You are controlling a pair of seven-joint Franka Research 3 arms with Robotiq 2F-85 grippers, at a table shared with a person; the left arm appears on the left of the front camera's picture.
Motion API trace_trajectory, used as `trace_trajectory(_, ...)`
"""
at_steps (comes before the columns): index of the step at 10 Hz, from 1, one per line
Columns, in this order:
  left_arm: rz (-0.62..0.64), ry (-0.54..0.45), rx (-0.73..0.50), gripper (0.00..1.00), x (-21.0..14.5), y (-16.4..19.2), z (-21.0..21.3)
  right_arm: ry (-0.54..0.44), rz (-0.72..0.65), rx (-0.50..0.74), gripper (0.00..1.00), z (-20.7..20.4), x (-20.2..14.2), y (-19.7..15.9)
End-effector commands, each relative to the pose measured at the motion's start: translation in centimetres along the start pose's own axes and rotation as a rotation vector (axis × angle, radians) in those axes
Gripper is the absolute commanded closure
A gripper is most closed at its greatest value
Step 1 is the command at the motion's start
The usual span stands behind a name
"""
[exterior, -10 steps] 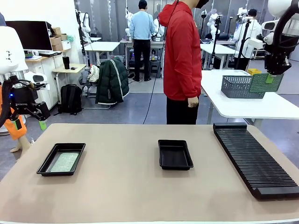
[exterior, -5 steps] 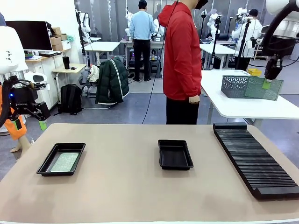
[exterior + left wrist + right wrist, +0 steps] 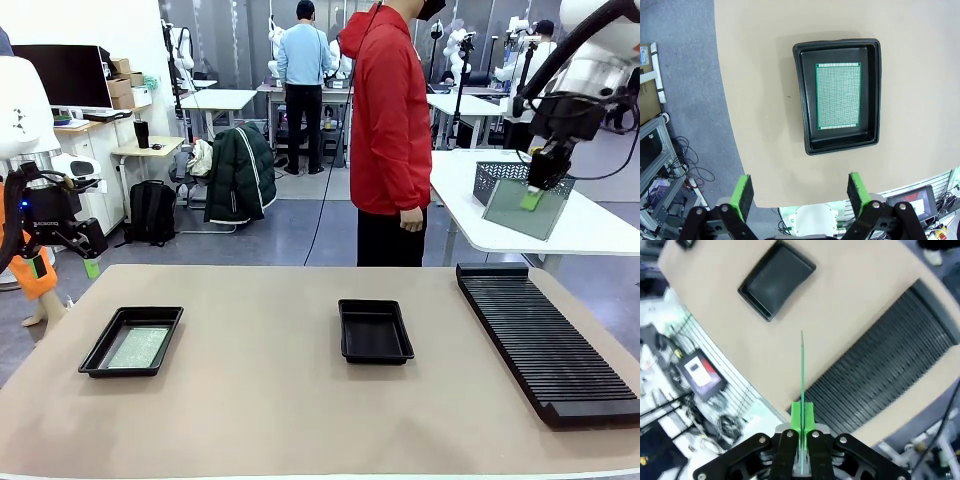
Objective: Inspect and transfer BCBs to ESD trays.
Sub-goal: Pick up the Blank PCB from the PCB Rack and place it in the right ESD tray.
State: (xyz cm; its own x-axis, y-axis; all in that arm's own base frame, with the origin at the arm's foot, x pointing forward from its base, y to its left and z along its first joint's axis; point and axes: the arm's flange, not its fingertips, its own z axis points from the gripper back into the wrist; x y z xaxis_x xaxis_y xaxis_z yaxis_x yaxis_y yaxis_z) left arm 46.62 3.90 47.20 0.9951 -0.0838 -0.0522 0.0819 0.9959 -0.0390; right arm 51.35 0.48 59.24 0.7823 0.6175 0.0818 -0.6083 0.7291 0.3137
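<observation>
- Circuit board (image 3: 137,347) (image 3: 838,96) on the left, where is it?
- Flat inside the left tray (image 3: 100,352) (image 3: 800,100) on the table (image 3: 250,400). The left pincer (image 3: 65,262) (image 3: 800,195) hangs off the table's left edge, jaws wide, gripping nothing.
- And further right?
- A 2nd tray (image 3: 375,331) (image 3: 776,280) at mid-table, then the ribbed rack (image 3: 545,340) (image 3: 880,375). High over the right side, the right pincer (image 3: 535,195) (image 3: 802,415) is clamped on a 2nd board (image 3: 520,210) (image 3: 802,370), tilted in the air.
</observation>
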Motion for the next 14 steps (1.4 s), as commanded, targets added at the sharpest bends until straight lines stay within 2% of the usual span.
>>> trace_trajectory(1,-0.005,-0.013,-0.001,0.00,-0.1,0.1,-0.2,-0.073,-0.165,0.058,0.97,-3.7,0.0,1.7)
trace_trajectory(4,-0.005,-0.013,-0.001,0.00,-0.1,0.1,-0.2,-0.128,-0.339,0.215,0.97,-9.6,0.0,2.6)
trace_trajectory(7,-0.005,-0.013,-0.001,0.00,-0.1,0.1,-0.2,-0.226,-0.450,0.276,0.97,-14.5,-0.8,4.7)
trace_trajectory(12,-0.005,-0.013,-0.001,0.00,-0.1,0.1,-0.2,-0.379,-0.530,0.382,0.97,-22.9,-1.3,7.0)
trace_trajectory(14,-0.005,-0.013,-0.001,0.00,-0.1,0.1,-0.2,-0.442,-0.550,0.383,0.97,-25.7,-1.0,7.8)
